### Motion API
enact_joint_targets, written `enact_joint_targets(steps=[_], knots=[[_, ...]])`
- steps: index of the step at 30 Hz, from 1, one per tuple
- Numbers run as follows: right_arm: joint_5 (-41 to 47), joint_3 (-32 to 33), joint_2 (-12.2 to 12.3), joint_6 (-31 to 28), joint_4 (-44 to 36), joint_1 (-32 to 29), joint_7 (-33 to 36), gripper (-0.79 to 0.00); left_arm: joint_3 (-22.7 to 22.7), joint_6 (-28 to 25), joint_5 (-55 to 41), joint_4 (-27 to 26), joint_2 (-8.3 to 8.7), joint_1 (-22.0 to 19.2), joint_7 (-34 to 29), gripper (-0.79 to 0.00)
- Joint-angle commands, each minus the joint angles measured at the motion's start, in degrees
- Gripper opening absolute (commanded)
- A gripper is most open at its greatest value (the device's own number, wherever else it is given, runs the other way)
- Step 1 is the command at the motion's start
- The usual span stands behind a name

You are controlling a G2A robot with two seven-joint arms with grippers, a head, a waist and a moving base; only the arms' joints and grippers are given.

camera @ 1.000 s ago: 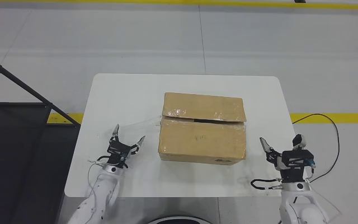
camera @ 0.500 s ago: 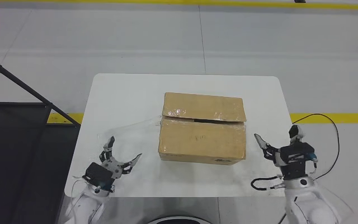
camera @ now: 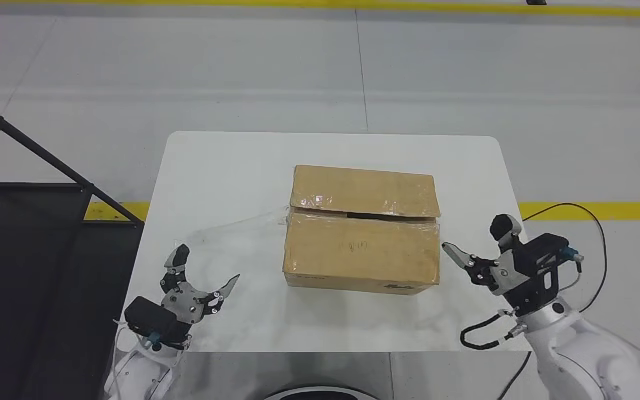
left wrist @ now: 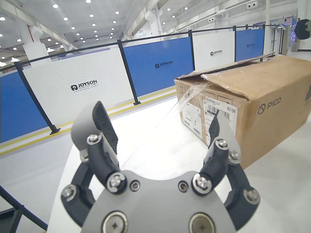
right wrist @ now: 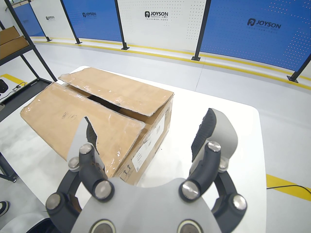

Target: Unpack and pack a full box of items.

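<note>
so, the cardboard box (camera: pixel 362 228) sits around the middle of the white table (camera: pixel 230 170), long side facing the robot. it's shut but not sealed: the far flap (camera: pixel 365 190) and near flap (camera: pixel 362 255) are folded down with a dark slit (camera: pixel 378 212) between them. a strand of clear tape (left wrist: pixel 184 98) hangs off the box's left end toward the tabletop. print-wise there's plenty on it. the left end has a white shipping label (left wrist: pixel 213 109) with a barcode and small handling symbols (left wrist: pixel 185 89) above it. the long side facing the robot has a printed logo (left wrist: pixel 268 103). the near flap has a pen scribble (right wrist: pixel 69 116) i can't make out, and the right end has another white label (right wrist: pixel 151 137) plus up-arrows (right wrist: pixel 126 170). the left gripper (camera: pixel 207 268) is over the table's near left corner, well apart from the box, fingers spread wide with nothing between them. the right gripper (camera: pixel 473 236) is just beside the box's right end, not touching it as far as i can tell, also spread wide and holding nothing. the blue and white fence panels (right wrist: pixel 165 8) behind the table carry a printed logo too.
</note>
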Motion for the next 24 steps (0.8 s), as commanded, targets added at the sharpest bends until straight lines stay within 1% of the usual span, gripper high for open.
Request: enact_joint_targets(steps=[1,4,7,9,11,13,16,18,20,24], knots=[[0.0,0.0,0.0,0.0,0.0,0.0,0.0,0.000,0.0,0.0,0.0,0.0,0.00,0.0,0.0,0.000],[0.0,0.0,0.0,0.0,0.0,0.0,0.0,0.000,0.0,0.0,0.0,0.0,0.00,0.0,0.0,0.000],[0.3,-0.8,0.0,0.2,0.5,0.6,0.0,0.000,0.3,-0.7,-1.0,-0.9,-0.06,-0.8,-1.6,0.000],[4.2,-0.9,0.0,-0.3,2.0,1.7,0.9,0.000,0.4,-1.8,-2.9,-1.5,-0.13,-1.1,-2.0,0.000],[10.8,-0.5,0.1,-1.9,3.7,3.3,3.6,0.000,0.2,-2.8,-5.8,-2.0,-0.22,-1.3,-1.9,0.000],[18.6,0.0,0.5,-3.6,5.7,5.1,9.0,0.000,-0.3,-5.0,-9.1,-2.3,-0.23,-1.6,-2.2,0.000],[31.4,0.8,1.2,-4.1,9.1,8.8,19.8,0.000,-1.3,-6.7,-12.1,-2.7,-0.23,-1.7,-2.9,0.000],[38.9,0.9,1.8,-3.2,11.7,11.7,27.8,0.000,-1.4,-7.2,-13.4,-2.9,-0.28,-1.7,-3.1,0.000],[45.3,0.7,2.3,-1.8,14.6,14.7,34.6,0.000,-1.5,-8.9,-14.9,-3.0,-0.29,-1.7,-3.2,0.000],[55.1,-0.5,3.1,1.1,20.3,20.1,44.9,0.000,-2.2,-10.6,-16.1,-2.8,-0.26,-1.8,-3.4,0.000]])
